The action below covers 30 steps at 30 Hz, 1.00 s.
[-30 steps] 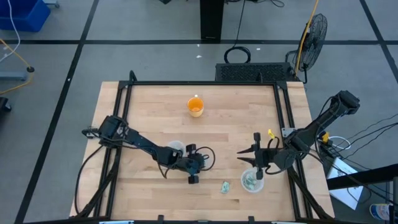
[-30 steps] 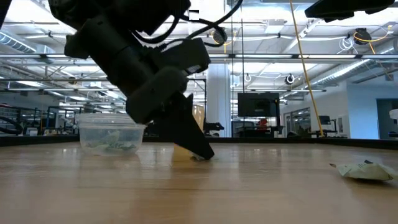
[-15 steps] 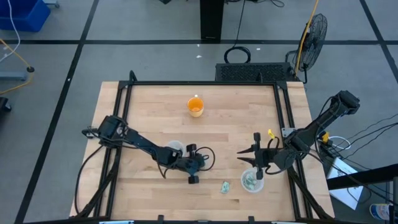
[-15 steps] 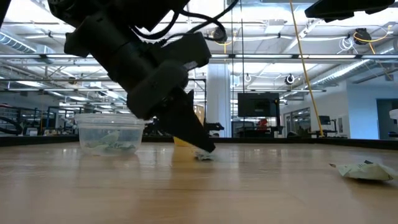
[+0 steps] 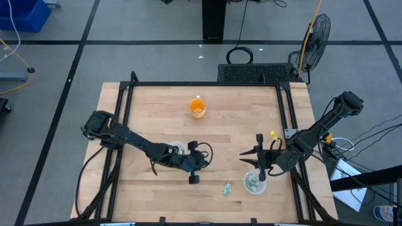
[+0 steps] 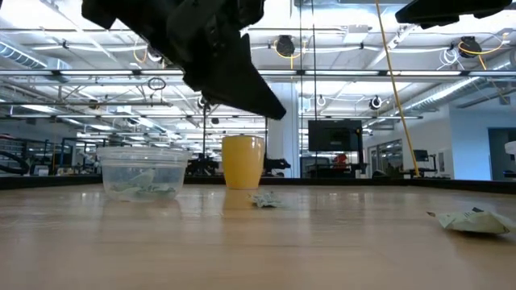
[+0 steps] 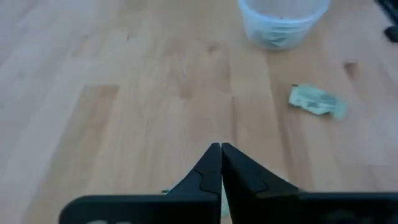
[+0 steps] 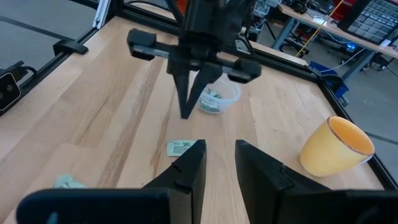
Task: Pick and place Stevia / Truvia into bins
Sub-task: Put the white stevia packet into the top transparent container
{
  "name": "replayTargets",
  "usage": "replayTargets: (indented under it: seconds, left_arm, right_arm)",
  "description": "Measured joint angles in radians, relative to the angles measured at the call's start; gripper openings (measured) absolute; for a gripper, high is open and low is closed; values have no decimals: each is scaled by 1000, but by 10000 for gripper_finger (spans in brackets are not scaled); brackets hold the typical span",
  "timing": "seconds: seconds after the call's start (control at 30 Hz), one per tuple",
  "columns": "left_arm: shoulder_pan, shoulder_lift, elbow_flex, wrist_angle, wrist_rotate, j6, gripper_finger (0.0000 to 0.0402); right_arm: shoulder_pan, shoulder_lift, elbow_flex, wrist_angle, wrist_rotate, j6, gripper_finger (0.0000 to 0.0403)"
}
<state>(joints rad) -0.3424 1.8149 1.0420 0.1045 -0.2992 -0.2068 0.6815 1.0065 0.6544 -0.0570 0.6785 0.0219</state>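
while my left tool [image 8: 188, 93] hangs above the tabltop [image 5: 151, 113] with its fingers pressed together and, as far as i can tell, nothing between them, one packet [image 8: 179, 147] lies flat just under it. another packet [image 5: 227, 188] sits beside the right bin [image 5: 255, 183]. the left bin [image 8: 217, 99] holds packets too. my right tool [image 8: 219, 157] waits near its bin, fingers slightly apart.

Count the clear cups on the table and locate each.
2. One clear cup sits mid-table by the left gripper; the second clear cup sits by the right gripper. None seems hidden.
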Motion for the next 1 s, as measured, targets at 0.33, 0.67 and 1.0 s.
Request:
replayTargets:
  seconds: [0.33, 0.67, 1.0]
  left_arm:
    - [-21, 115, -1, -7, 35, -10, 116]
    - [5, 134, -1, -50, 42, -40, 133]
    - [13, 144, -1, -55, 45, -34, 75]
  right_arm:
    - [0, 0, 0, -1, -2, 0, 79]
    - [0, 0, 0, 0, -3, 0, 80]
    - [0, 0, 0, -4, -3, 0, 80]
